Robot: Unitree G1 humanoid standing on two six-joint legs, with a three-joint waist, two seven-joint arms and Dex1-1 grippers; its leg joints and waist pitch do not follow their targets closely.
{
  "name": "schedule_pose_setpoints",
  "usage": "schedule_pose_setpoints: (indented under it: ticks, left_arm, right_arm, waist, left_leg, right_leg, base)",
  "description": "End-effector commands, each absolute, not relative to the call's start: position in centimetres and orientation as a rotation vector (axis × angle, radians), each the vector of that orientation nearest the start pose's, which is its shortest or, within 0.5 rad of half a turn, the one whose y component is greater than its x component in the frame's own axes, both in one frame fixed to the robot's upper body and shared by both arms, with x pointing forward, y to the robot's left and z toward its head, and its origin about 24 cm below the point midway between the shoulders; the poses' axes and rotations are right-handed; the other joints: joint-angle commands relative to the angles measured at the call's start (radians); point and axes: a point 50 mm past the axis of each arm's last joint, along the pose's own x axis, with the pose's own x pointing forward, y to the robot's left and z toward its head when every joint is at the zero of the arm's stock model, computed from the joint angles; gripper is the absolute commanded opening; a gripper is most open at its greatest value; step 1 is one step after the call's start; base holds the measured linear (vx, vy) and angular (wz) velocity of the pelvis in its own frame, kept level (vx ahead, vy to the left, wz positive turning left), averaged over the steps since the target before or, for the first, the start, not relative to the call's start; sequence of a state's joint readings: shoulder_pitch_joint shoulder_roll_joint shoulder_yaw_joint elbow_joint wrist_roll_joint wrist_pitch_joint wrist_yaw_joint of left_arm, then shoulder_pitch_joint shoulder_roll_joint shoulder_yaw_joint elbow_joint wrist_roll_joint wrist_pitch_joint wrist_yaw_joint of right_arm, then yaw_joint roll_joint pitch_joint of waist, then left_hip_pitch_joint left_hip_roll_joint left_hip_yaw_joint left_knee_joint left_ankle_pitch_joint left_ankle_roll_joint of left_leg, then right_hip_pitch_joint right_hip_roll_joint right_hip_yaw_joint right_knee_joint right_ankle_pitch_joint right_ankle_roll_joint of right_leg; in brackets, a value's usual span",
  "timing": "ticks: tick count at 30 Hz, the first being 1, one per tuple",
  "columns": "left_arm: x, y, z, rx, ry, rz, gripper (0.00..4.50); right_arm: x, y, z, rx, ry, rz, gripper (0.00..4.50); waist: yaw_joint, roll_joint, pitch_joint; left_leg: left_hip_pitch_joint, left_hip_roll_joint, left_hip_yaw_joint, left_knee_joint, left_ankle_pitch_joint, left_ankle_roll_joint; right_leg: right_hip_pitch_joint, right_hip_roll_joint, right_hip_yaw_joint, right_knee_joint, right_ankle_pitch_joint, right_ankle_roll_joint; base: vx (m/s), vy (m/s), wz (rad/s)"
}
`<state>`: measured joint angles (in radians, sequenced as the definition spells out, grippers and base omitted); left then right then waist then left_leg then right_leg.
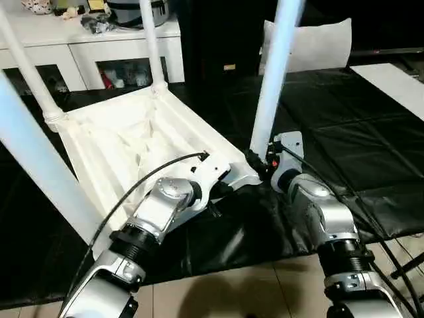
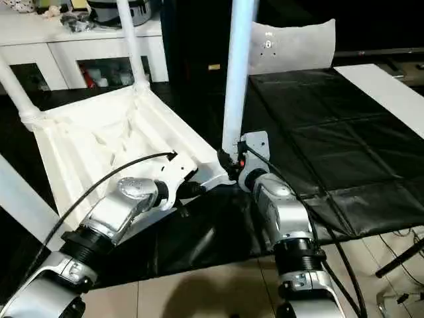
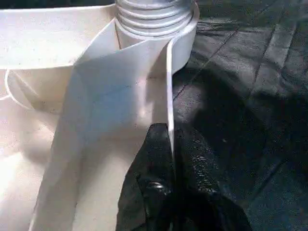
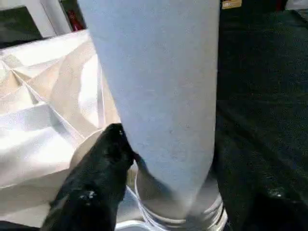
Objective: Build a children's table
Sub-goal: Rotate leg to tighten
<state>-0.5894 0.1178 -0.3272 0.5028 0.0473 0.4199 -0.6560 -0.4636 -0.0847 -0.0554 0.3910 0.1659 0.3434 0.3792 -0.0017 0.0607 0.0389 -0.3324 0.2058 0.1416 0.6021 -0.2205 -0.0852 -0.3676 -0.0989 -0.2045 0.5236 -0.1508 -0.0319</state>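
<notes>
Children's table [image 1: 132,142] lies upside down on the black mat [image 1: 344,152]; my left gripper [image 3: 171,154] pinches its rim, right gripper [image 4: 163,159] clasps leg 4 [image 1: 268,99], probably half-threaded—next, twist it home.

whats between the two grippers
Head views: the tabletop's near corner socket, the leg standing in it.

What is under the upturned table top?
A black padded mat lies under the table top and spreads past it to the tiled floor. What sits directly beneath the top's middle is covered by the top itself.
</notes>
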Motion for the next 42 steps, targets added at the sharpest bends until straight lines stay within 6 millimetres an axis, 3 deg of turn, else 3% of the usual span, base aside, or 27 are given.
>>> schedule_pose_setpoints:
  ticks: [1, 5, 6, 8, 10, 13, 15, 20, 25, 32, 36, 42]
  left_arm:
    - [32.8, 5.7, 5.2, 0.358, 0.397, -0.944, 0.0]
    - [32.7, 6.7, 4.9, 0.386, 0.397, -0.981, 0.0]
    - [32.6, 7.0, 4.8, 0.395, 0.398, -1.0, 0.0]
    - [32.2, 7.8, 4.5, 0.431, 0.398, -1.059, 0.0]
    - [31.6, 8.7, 4.1, 0.472, 0.409, -1.138, 0.0]
    - [31.1, 9.2, 3.9, 0.506, 0.403, -1.202, 0.0]
    - [30.6, 9.8, 3.6, 0.552, 0.408, -1.267, 0.0]
    - [29.2, 11.2, 3.5, 0.618, 0.423, -1.502, 0.0]
    - [28.3, 11.6, 3.9, 0.633, 0.447, -1.663, 0.0]
    - [28.2, 11.7, 4.3, 0.679, 0.447, -1.756, 0.0]
    - [28.3, 11.5, 4.6, 0.674, 0.441, -1.772, 0.0]
    - [28.3, 11.4, 4.6, 0.622, 0.447, -1.77, 0.0]
  right_arm:
    - [32.1, -11.3, 5.0, 0.189, 0.284, 0.599, 3.12]
    - [31.4, -13.5, 5.4, 0.151, 0.269, 0.67, 3.47]
    - [31.3, -14.1, 5.5, 0.137, 0.262, 0.693, 3.56]
    - [30.7, -15.9, 6.0, 0.096, 0.254, 0.766, 3.64]
    - [29.8, -17.5, 6.8, 0.051, 0.253, 0.874, 3.82]
    - [29.2, -18.2, 7.2, 0.03, 0.26, 0.944, 3.97]
    - [28.7, -18.8, 7.5, 0.005, 0.275, 1.017, 3.97]
    - [28.3, -20.0, 8.4, -0.085, 0.305, 1.195, 3.97]
    - [28.3, -19.4, 8.5, -0.101, 0.326, 1.335, 3.43]
    - [27.9, -18.0, 8.3, -0.062, 0.349, 1.502, 2.85]
    - [27.6, -17.5, 7.8, -0.055, 0.385, 1.556, 2.66]
    - [27.6, -17.4, 7.4, -0.03, 0.4, 1.577, 2.23]
  waist:
    - [0.004, -0.011, -0.054]
    - [0.022, -0.013, -0.055]
    - [0.028, -0.014, -0.058]
    - [0.044, -0.018, -0.065]
    - [0.056, -0.018, -0.071]
    - [0.071, -0.021, -0.078]
    - [0.084, -0.015, -0.073]
    - [0.108, -0.018, -0.066]
    - [0.124, -0.018, -0.07]
    - [0.145, -0.025, -0.072]
    - [0.149, -0.024, -0.069]
    - [0.149, -0.025, -0.07]
  left_leg:
    - [-0.005, 0.017, -0.006, -0.077, -0.301, 0.059]
    - [-0.015, 0.017, -0.001, -0.078, -0.232, 0.075]
    - [-0.012, 0.017, 0.002, -0.074, -0.216, 0.081]
    - [-0.026, 0.014, 0.004, -0.068, -0.148, 0.099]
    - [-0.029, 0.017, 0.005, -0.064, -0.091, 0.12]
    - [-0.042, 0.017, 0.004, -0.054, -0.01, 0.143]
    - [-0.034, 0.02, 0.008, -0.056, -0.025, 0.147]
    - [-0.022, 0.027, 0.015, -0.064, -0.092, 0.116]
    - [-0.014, 0.035, 0.016, -0.065, -0.091, 0.112]
    - [-0.022, 0.031, 0.018, -0.061, -0.062, 0.113]
    - [-0.019, 0.031, 0.019, -0.062, -0.086, 0.099]
    - [-0.021, 0.03, 0.018, -0.063, -0.093, 0.09]
  right_leg:
    - [0.04, -0.069, 0.053, -0.077, -0.462, -0.018]
    - [0.048, -0.07, 0.064, -0.066, -0.414, -0.044]
    - [0.045, -0.071, 0.067, -0.064, -0.41, -0.045]
    - [0.051, -0.069, 0.075, -0.047, -0.359, -0.047]
    - [0.049, -0.068, 0.078, -0.037, -0.301, -0.065]
    - [0.049, -0.064, 0.083, -0.015, -0.206, -0.077]
    - [0.04, -0.063, 0.08, -0.022, -0.247, -0.086]
    - [0.03, -0.061, 0.089, -0.03, -0.347, -0.07]
    - [0.025, -0.063, 0.099, -0.021, -0.32, -0.103]
    - [0.029, -0.065, 0.103, -0.011, -0.303, -0.108]
    - [0.026, -0.064, 0.102, -0.019, -0.358, -0.091]
    - [0.026, -0.063, 0.103, -0.019, -0.37, -0.081]
  base:
    - [0.0, 0.0, 0.0]
    - [0.0, 0.0, 0.0]
    - [0.0, 0.0, 0.0]
    - [0.0, 0.0, 0.0]
    - [0.0, 0.0, 0.0]
    - [0.0, 0.0, 0.0]
    - [0.0, 0.0, 0.0]
    - [0.0, 0.0, 0.0]
    - [0.0, 0.0, 0.0]
    - [0.0, 0.0, 0.0]
    - [0.0, 0.0, 0.0]
    - [0.0, 0.0, 0.0]
